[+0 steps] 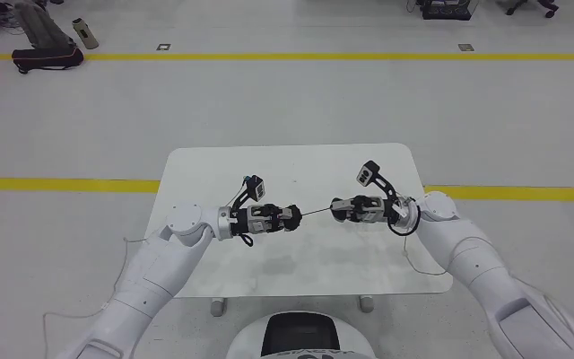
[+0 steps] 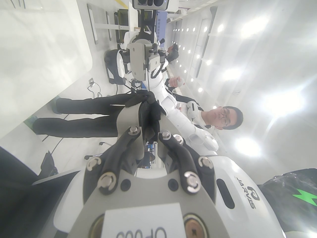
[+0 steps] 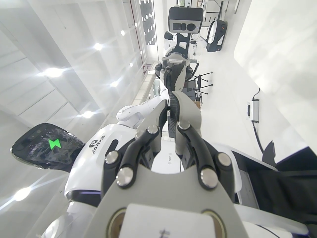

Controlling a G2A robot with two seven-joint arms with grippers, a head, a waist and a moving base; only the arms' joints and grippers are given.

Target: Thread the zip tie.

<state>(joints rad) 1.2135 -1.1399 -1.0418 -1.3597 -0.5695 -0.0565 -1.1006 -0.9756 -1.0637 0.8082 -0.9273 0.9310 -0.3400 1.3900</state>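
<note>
A thin black zip tie (image 1: 316, 213) spans the short gap between my two grippers, held above the middle of the white table (image 1: 269, 161). My left gripper (image 1: 298, 216) is shut on one end; in the left wrist view the tie is a thin line running from its black fingertips. My right gripper (image 1: 333, 211) faces it and is shut on the other end; in the right wrist view the black ribbed pads of its fingertips (image 3: 188, 105) are closed together. The two grippers point at each other, nearly level, a few centimetres apart.
The table top under the arms is bare white with rounded corners. Yellow floor lines (image 1: 314, 56) run behind and beside the table. A black bag (image 1: 45, 49) lies on the floor far back left.
</note>
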